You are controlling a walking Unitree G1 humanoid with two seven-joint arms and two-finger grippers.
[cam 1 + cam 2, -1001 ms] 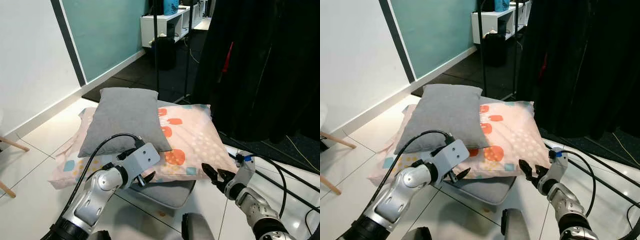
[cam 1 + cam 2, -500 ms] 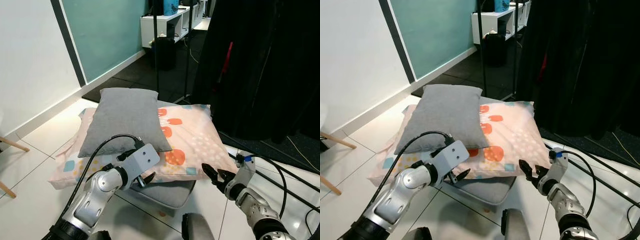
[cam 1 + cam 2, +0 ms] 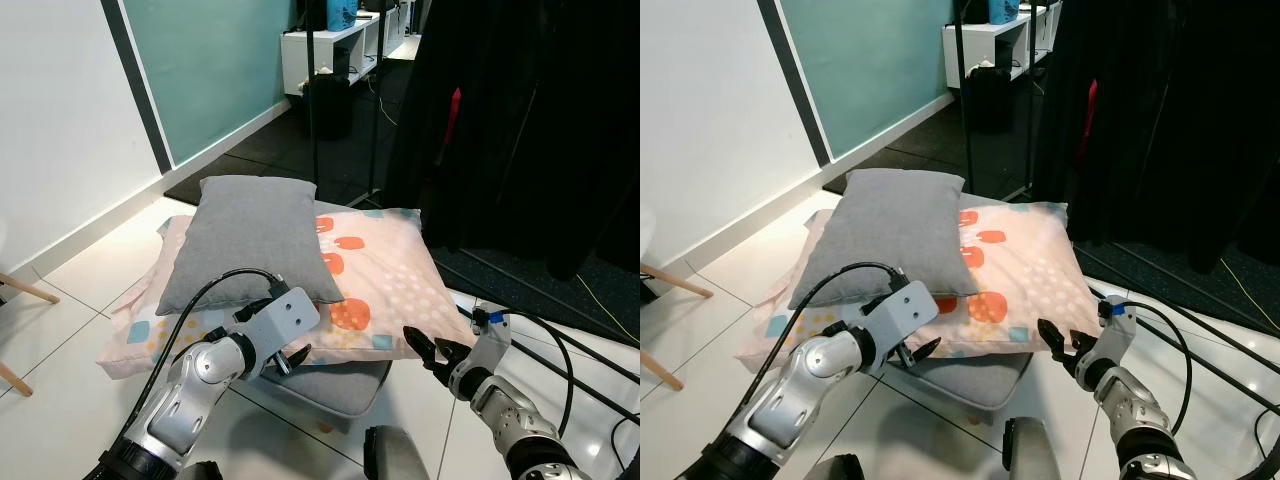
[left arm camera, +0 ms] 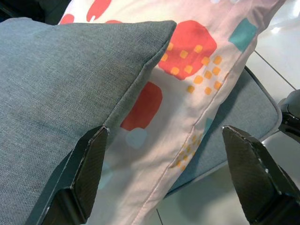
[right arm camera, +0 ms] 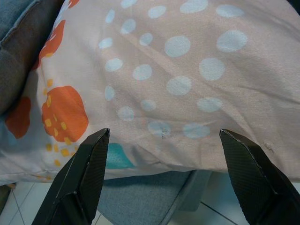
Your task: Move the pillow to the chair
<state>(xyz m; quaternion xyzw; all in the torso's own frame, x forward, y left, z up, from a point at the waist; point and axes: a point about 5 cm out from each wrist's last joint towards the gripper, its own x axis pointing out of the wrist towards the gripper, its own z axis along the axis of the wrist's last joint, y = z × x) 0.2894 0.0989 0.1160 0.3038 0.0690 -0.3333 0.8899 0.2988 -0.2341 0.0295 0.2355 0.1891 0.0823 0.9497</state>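
A grey pillow (image 3: 250, 240) lies on top of a larger pink patterned pillow (image 3: 385, 290), which rests on a grey chair seat above the white tiled floor. My left gripper (image 3: 288, 358) is open at the near edge of the pink pillow, just below the grey pillow's corner (image 4: 154, 33). My right gripper (image 3: 425, 350) is open at the pink pillow's near right corner (image 5: 187, 117). Neither holds anything.
A black curtain (image 3: 530, 130) hangs at the right, with cables (image 3: 570, 340) on the floor beneath it. A black stand pole (image 3: 312, 90) rises behind the pillows. A white wall with a teal panel (image 3: 200, 60) runs along the left. Wooden legs (image 3: 22, 290) show at far left.
The black curtain at the right has shifted, uncovering more of the dark floor under it. Both grippers and the pillows are unmoved.
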